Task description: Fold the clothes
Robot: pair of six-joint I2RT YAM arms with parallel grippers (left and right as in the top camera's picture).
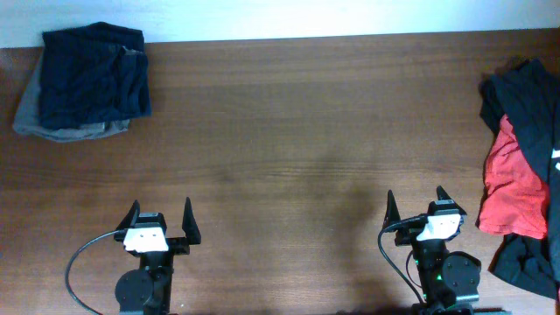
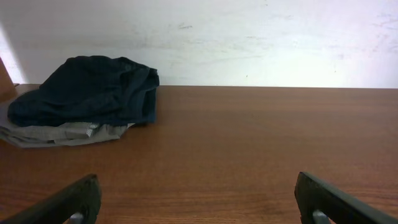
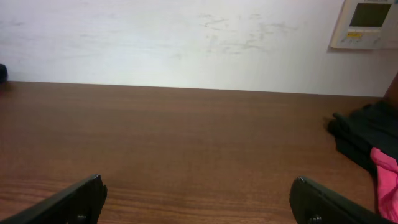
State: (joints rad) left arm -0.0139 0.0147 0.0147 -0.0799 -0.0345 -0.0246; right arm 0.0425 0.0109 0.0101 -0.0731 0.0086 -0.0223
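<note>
At upper left of the overhead frame, a navy garment (image 1: 94, 74) lies folded on a grey garment (image 1: 35, 118), by the far edge of the brown table (image 1: 289, 131). At lower left, the left gripper (image 1: 161, 210) has its fingers spread wide and holds nothing, well apart from both garments. At lower right, the right gripper (image 1: 416, 199) is likewise spread and empty. Along the right edge lies a loose heap of black clothes (image 1: 529, 92) with a red garment (image 1: 512, 188) among them, near the right gripper but not touching it.
</note>
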